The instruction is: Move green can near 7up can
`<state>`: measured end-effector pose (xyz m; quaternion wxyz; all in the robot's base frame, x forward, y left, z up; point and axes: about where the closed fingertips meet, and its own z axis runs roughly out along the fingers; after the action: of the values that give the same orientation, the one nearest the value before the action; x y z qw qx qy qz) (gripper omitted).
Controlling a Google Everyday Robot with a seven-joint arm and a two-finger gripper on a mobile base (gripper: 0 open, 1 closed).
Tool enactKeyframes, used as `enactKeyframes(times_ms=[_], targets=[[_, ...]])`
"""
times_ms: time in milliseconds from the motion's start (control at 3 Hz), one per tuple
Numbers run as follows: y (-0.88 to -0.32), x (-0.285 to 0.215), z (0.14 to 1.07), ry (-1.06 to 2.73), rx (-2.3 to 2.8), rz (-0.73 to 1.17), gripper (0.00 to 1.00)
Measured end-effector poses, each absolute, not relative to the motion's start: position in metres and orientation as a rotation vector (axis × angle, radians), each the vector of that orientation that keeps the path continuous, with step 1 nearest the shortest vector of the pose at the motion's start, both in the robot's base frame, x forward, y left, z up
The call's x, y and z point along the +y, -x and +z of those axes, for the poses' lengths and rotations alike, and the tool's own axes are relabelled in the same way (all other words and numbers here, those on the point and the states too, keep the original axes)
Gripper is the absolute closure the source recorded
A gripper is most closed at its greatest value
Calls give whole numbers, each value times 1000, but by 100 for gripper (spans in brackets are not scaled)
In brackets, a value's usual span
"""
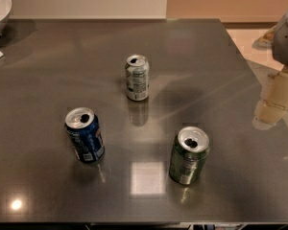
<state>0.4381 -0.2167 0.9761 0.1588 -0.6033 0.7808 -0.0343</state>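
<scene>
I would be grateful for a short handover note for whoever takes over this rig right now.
Gripper: at the right edge of the table, apart from every can.
Green can: upright, front right.
7up can: upright, centre back, well apart from the green can.
Blue can: upright, front left.
Done: nothing yet.
Left: grasp the green can and set it beside the 7up can.

counter [48, 80] carries upright 7up can [137, 78], blue can [85, 135] and green can [189, 155], well apart; tool [274, 99] at its right edge.
</scene>
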Motion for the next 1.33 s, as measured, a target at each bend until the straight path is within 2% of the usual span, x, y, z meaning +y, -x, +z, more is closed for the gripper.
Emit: enactKeyframes(times_ms=[667, 1333], targets=[[-438, -214, 977, 1735, 2208, -78, 0], [-425, -180, 959, 1817, 2042, 153, 0]])
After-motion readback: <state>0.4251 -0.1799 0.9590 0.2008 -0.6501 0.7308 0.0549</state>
